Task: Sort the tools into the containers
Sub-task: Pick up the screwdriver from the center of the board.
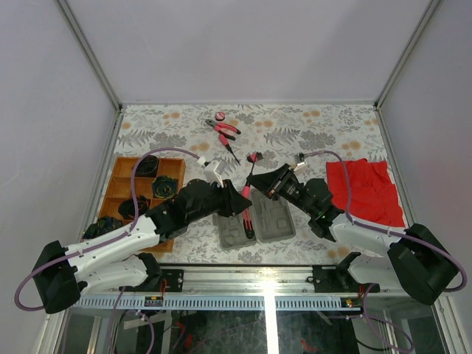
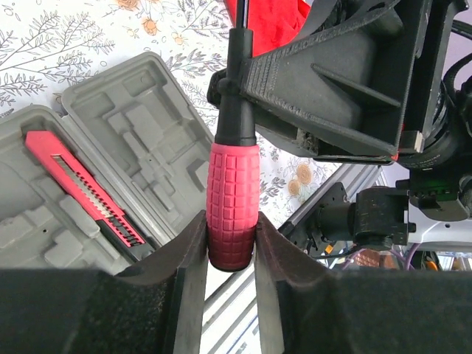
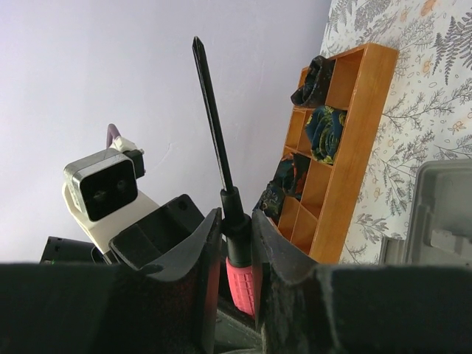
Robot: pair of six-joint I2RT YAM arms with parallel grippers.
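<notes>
— Two pincers are clenched on one screwdriver. Where is it gripped?
— Its pink-red handle is clamped by the left pincer. Its black collar is pinched by the right pincer, and the bare shaft is seen rising from between that pincer's fingers.
— Where is it held?
— It is held clear of the bench, near the far edge of the open grey case. A pink-red utility knife is laid in one recess of that case.
— And the rest?
— The pliers and the pink disc are found on the bench, well beyond the case. The wooden tray is set to the left and the red cloth to the right.
</notes>
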